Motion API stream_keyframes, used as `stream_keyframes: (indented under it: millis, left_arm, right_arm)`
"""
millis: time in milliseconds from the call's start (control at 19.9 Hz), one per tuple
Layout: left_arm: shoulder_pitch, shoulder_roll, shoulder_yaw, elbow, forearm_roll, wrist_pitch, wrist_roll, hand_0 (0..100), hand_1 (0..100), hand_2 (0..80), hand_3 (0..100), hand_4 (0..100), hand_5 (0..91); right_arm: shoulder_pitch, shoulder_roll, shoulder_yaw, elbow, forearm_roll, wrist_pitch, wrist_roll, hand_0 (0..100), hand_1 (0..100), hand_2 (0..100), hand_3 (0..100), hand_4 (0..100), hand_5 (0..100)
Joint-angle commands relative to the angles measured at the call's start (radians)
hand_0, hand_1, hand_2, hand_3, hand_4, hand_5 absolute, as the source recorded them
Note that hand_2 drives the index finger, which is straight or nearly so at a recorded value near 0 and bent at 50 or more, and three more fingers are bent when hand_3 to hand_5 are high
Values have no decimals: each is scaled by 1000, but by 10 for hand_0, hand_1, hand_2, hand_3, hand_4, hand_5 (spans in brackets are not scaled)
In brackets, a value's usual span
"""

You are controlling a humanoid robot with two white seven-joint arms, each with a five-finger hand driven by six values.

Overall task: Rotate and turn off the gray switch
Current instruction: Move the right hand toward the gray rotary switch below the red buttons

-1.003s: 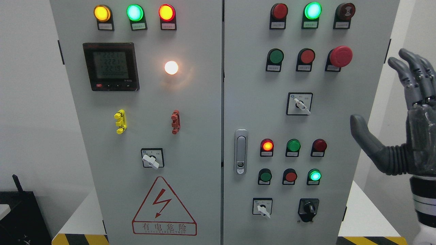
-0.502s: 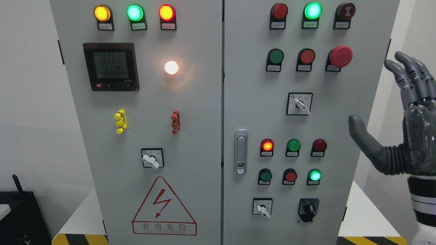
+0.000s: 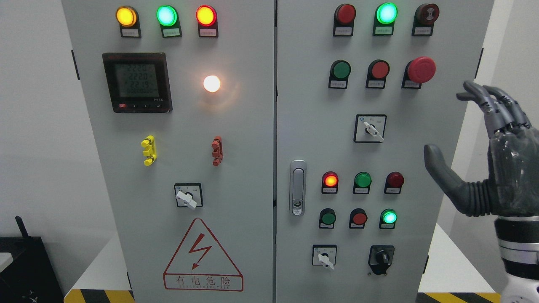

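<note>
Right robot hand [image 3: 484, 168]: raised at the cabinet's right edge, fingers [image 3: 492, 105] spread and slightly bent, thumb out, holding nothing.
Gray switch [image 3: 370, 128]: upper middle of right door [image 3: 404, 151], lever pointing lower right, untouched, well left of the hand.
Left door [image 3: 236, 139]: meter, lit lamps, warning triangle.

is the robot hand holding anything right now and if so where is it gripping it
Nothing is held. The right robot hand hangs open beside the cabinet's right edge, fingers spread, touching no switch. The left is out of view.
</note>
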Motion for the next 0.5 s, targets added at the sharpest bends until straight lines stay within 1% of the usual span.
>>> stream_keyframes:
  millis: [0,50,201,251,301,351,451]
  left_arm:
    - [0,0,32,0,0,0,0,120,389,0,0,0,0]
    - [0,0,32,0,0,0,0,120,389,0,0,0,0]
    - [0,0,32,0,0,0,0,120,389,0,0,0,0]
    - [0,0,32,-1,0,0,0,120,389,0,0,0,0]
    - [0,0,32,0,0,0,0,120,389,0,0,0,0]
    - [0,0,32,0,0,0,0,120,389,0,0,0,0]
    - [0,0,32,0,0,0,0,120,389,0,0,0,0]
  right_arm:
    - [-1,52,30,32,-1,2,-1,367,270,191,625,657,820]
    - [-3,58,30,34,-1,4,-1,372,264,219,641,704,900]
    - [-3,62,33,46,1,10,-1,355,262,256,671,754,964]
    - [-4,64,33,49,1,23,-1,341,267,271,690,771,978]
    - [-6,69,40,49,1,45,0,339,268,275,694,773,979]
    - [-7,70,53,51,1,66,0,329,269,301,713,779,984]
    - [-7,70,59,52,1,97,0,281,266,333,724,782,991]
